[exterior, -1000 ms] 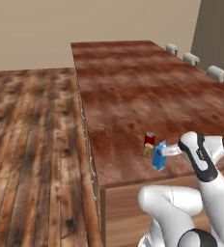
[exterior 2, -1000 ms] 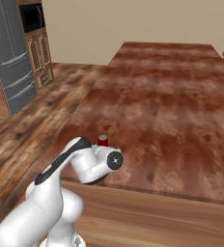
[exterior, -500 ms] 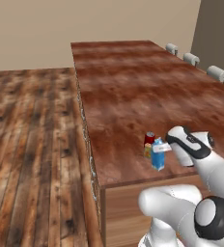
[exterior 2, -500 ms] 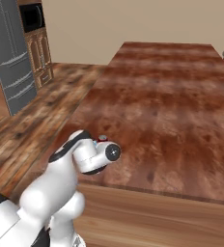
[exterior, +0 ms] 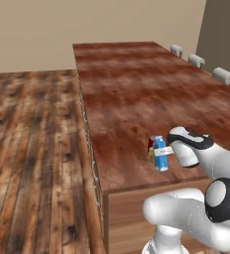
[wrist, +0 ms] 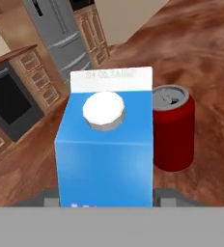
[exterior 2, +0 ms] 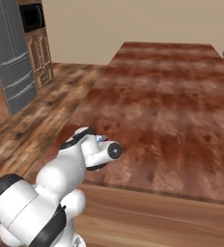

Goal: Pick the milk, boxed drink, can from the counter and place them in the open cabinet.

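Blue milk (wrist: 104, 144) upright near the front edge of the counter (exterior: 137, 94), directly ahead of the gripper (wrist: 104, 198) and squarely between its two fingertips (wrist: 49, 198), one at each lower side of the carton. Jaws partly drawn in around the carton; whether actually touching or gripping it, cannot tell. Red can (wrist: 172, 128) just beside the milk, slightly farther from the hand; yellow-orange boxed drink (exterior: 150, 155) peeking out low at the carton's side.
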Controlling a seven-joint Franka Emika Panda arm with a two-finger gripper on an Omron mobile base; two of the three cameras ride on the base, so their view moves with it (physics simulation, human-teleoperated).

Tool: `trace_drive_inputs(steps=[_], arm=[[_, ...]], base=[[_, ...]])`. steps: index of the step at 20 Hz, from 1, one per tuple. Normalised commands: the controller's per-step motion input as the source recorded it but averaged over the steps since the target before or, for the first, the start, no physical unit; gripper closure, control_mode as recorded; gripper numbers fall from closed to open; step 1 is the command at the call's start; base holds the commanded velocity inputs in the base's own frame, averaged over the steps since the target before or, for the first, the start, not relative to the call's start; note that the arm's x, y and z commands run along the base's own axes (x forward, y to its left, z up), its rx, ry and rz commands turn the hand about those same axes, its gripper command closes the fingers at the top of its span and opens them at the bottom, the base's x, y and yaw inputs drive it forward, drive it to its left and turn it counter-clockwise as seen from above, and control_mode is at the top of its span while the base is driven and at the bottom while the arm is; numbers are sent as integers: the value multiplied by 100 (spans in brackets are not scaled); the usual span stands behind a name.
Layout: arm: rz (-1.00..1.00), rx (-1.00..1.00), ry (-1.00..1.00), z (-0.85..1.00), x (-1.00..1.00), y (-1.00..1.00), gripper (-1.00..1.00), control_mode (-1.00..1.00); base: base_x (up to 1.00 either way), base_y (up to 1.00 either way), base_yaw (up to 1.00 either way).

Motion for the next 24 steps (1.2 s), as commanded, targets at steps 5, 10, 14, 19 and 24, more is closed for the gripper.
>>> trace_drive_inputs(steps=[5, 10, 14, 19, 24], arm=[[0, 3, -12, 70, -25, 0, 100, -100], [0, 10, -6, 100, -38, 0, 100, -100], [0, 4, -6, 100, -18, 0, 100, -100], [12, 0, -9, 85, -14, 0, 100, -100], [10, -3, -11, 28, -16, 1, 100, -100]], base=[[0, 0, 0], [0, 0, 0], [0, 0, 0], [0, 0, 0], [0, 0, 0]])
